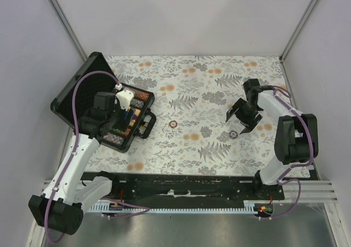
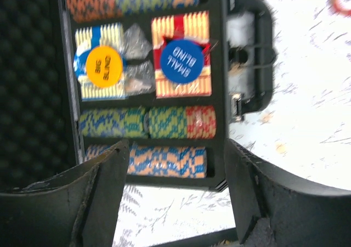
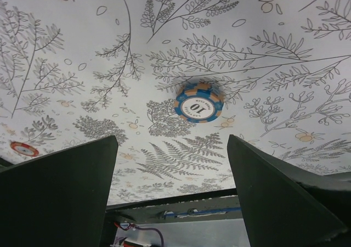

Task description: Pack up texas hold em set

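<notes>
- On the left side of the flowered tabletop (image 1: 219, 93): black case (image 2: 219, 110), lying open, with its foam-lined lid (image 1: 86, 92) tilted back toward the far left.
- Packed in the case's tray: rows of striped poker chips (image 2: 148, 122) in orange, blue, green and red.
- Between the chip rows: red-orange card box (image 2: 181, 85) with a blue button (image 2: 182, 61) reading "SMALL BLIND" resting on it.
- Just beside that, toward the lid: orange button (image 2: 103, 66) reading "BIG BLIND", lying on a blue-striped box (image 2: 98, 35).
- On the case's side away from the lid: black handle (image 2: 255, 55).
- Above the tray: left end effector (image 2: 176, 148), fingers spread apart, nothing between them and nothing touched.
- Low over the right part of the tabletop: right end effector (image 3: 171, 140), jaws wide apart and empty.
- Just beyond its fingertips, flat on the cloth: blue chip (image 3: 199, 102) with orange stripes, marked "10", clear of both fingers.
- Loose on the tabletop between the case and the right end effector, near the handle: red chip (image 1: 173, 124).
</notes>
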Motion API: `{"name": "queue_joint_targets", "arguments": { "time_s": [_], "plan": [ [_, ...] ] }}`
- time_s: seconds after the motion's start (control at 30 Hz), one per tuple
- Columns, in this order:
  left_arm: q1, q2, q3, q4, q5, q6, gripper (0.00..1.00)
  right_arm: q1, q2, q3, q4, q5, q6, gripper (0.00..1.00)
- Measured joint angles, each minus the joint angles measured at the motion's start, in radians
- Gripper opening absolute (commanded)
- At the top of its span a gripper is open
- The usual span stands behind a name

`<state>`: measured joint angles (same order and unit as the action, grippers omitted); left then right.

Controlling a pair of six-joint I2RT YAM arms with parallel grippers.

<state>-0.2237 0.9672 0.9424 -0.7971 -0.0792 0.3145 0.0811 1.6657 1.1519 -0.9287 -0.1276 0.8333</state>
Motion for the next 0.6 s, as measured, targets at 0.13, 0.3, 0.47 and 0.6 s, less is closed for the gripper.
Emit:
{"name": "queue_joint_targets", "arguments": {
  "time_s": [0.13, 0.3, 0.47, 0.6],
  "plan": [
    [0.0, -0.044, 0.0, 0.09, 0.104, -0.032, 0.88, 0.02, 0.0, -0.021, 0.001, 0.05, 0.002, 0.88],
    [0.0, -0.141, -0.049, 0.283, 0.276, -0.108, 0.89, 0.06, -0.015, -0.096, 0.057, 0.111, 0.026, 0.88],
    [0.0, -0.145, -0.076, 0.42, 0.394, -0.226, 0.9, 0.089, -0.053, -0.145, 0.1, 0.172, 0.067, 0.87],
    [0.0, -0.101, -0.078, 0.47, 0.391, -0.355, 0.91, 0.093, -0.056, -0.169, 0.144, 0.19, 0.099, 0.85]
  ]
}}
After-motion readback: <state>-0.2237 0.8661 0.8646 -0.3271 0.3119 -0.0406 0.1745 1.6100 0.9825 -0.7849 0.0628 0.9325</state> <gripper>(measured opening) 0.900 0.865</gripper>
